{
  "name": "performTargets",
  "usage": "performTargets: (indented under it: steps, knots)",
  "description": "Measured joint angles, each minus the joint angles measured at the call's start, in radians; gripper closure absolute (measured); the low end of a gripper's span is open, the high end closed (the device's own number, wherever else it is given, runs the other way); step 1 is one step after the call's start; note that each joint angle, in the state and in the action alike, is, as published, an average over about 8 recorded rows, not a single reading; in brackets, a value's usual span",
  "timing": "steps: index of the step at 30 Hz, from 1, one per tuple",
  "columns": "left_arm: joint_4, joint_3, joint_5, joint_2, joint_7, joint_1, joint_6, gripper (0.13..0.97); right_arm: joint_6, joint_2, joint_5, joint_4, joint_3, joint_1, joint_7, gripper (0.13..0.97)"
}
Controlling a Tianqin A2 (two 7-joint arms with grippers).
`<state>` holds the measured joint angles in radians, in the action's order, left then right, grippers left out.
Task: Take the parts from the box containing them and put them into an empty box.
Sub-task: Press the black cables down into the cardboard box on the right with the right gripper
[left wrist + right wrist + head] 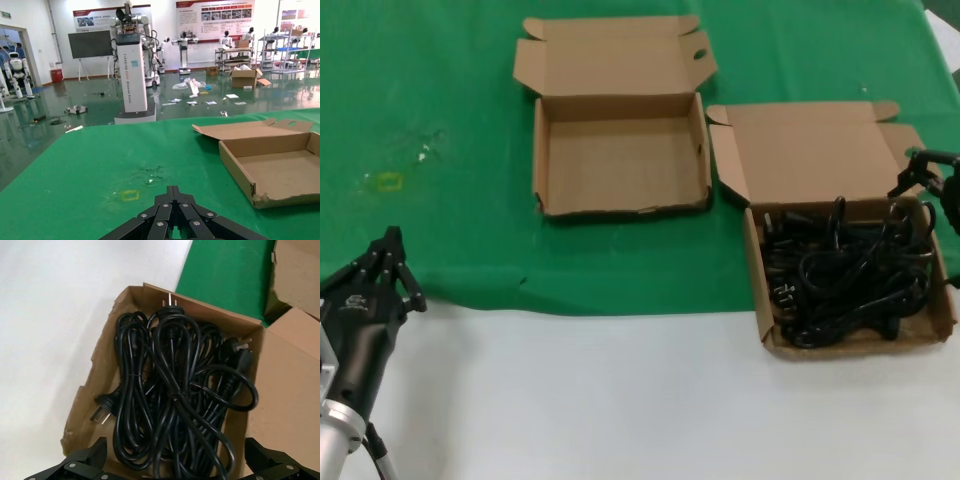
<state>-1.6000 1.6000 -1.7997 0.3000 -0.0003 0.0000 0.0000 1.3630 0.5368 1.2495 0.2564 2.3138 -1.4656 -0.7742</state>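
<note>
Head view: tangled power cords (845, 275), no single axis

Our left tool (388, 262) is held up at our near left, fingers closed together; our right tool (182, 467) hangs with fingers spread wide.

Bright even overhead light, soft shadows, slightly soft focus, floor glare

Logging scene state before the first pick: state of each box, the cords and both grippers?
Larger cardboard box: lid open, tray full of cords.
Power cords: tangled heap inside the larger box, none lifted.
Smaller cardboard box: lid open, tray empty.
Right gripper: open, over the cords.
Left gripper: shut, holding nothing, parked at the green mat's near edge.
</note>
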Motion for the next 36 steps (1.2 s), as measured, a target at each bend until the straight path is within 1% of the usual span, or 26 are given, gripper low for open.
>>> performTargets:
  steps: [13,22,30,34,36]
  knots:
    - [0.000,0.000,0.000,0.000,0.000,0.000,0.000,0.953,-0.027,-0.045,-0.028,-0.113,-0.008,-0.034,-0.063,0.129]
    - [0.000,0.000,0.000,0.000,0.000,0.000,0.000,0.953,-0.061,-0.060,-0.041,-0.183,-0.014,-0.043,-0.108,0.148]
    - [0.000,0.000,0.000,0.000,0.000,0.000,0.000,0.953,-0.083,-0.066,-0.043,-0.211,-0.026,-0.050,-0.125,0.238]
    - [0.000,0.000,0.000,0.000,0.000,0.000,0.000,0.953,-0.088,-0.067,-0.043,-0.215,-0.033,-0.050,-0.127,0.238]
    - [0.000,0.000,0.000,0.000,0.000,0.000,0.000,0.953,-0.089,-0.067,-0.042,-0.215,-0.036,-0.049,-0.127,0.278]
